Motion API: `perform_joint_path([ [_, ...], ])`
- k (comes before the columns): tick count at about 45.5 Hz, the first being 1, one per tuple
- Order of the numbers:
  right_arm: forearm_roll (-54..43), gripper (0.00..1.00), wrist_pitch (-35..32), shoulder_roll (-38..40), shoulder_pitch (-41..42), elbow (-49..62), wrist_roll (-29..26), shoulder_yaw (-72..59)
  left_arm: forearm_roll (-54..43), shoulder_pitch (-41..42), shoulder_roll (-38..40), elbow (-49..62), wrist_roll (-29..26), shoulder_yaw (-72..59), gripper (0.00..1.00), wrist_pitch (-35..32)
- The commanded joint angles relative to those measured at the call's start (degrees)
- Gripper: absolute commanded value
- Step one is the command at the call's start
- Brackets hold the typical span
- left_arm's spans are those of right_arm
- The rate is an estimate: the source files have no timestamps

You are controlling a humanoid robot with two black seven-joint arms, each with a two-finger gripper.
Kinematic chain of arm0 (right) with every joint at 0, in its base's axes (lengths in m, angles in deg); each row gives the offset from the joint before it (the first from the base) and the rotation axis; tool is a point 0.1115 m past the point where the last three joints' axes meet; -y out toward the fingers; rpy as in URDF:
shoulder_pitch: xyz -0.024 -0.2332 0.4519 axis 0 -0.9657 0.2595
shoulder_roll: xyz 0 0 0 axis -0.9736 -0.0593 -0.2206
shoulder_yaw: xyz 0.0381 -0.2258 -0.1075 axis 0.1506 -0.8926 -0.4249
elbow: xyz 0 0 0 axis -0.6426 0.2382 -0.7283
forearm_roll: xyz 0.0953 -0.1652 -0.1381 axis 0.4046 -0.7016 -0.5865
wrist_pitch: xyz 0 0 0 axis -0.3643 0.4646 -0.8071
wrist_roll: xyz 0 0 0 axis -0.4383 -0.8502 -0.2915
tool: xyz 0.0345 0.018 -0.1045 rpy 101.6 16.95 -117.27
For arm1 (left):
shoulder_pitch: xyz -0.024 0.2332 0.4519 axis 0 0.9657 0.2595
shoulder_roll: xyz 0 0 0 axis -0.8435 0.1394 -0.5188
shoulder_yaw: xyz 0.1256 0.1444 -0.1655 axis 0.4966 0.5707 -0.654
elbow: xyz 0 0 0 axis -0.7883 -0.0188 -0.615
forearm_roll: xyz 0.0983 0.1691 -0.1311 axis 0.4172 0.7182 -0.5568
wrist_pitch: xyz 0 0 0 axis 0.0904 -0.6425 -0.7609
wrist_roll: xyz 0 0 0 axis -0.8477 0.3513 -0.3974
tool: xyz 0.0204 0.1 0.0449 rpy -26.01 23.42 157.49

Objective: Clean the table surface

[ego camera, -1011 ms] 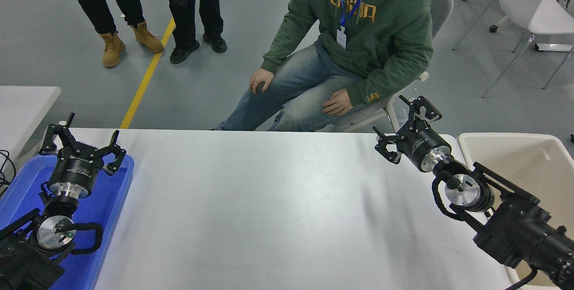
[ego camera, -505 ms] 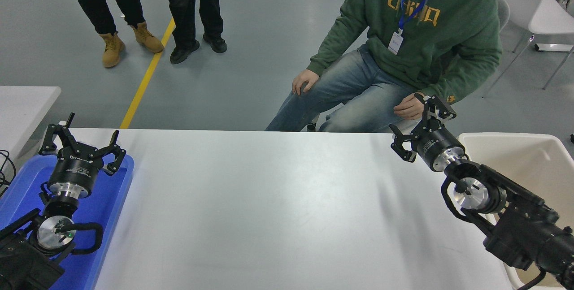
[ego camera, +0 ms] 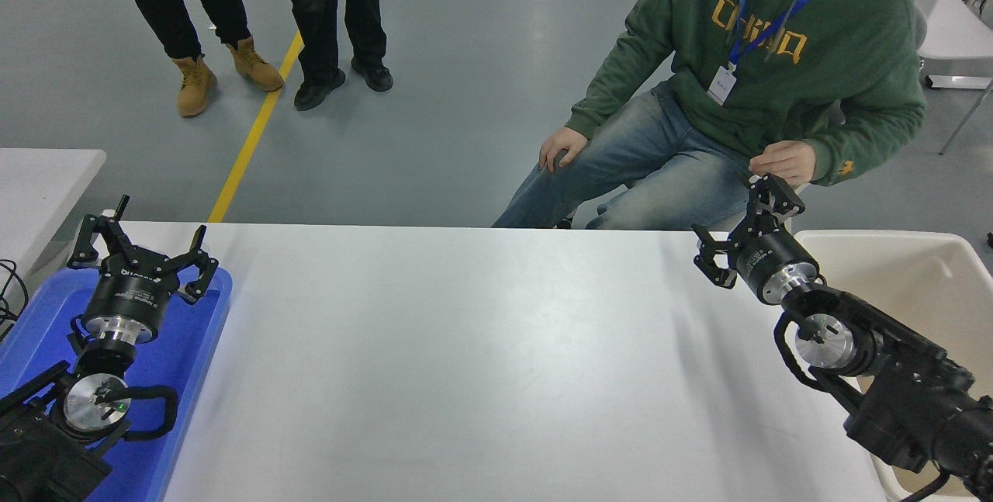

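Table: long axis left-right, lying down-left of right tool.
Right tool: spread, empty (nearer the bin).
Left tool: spread, parked.

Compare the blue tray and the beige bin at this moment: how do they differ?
The blue tray lies at the table's left end; the beige bin stands off its right end. The tray is shallow and flat, the bin deep-walled. The left claw is parked open above the tray, while the right claw, also open, is over the table's far right corner beside the bin, close to a person's hand. Both containers look empty where visible.
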Motion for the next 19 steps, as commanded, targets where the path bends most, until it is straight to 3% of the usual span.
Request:
perform_joint_path([
  [1,-0.03,1.00,-0.05,-0.05,-0.12,0.67,0.54,-0.13,0.00,0.05,0.00,0.00,0.00,0.02,1.00,0.02],
  [19,-0.03,1.00,-0.23,-0.14,-0.47,2.34,0.54,-0.04,0.00,0.05,0.00,0.00,0.00,0.02,1.00,-0.07],
])
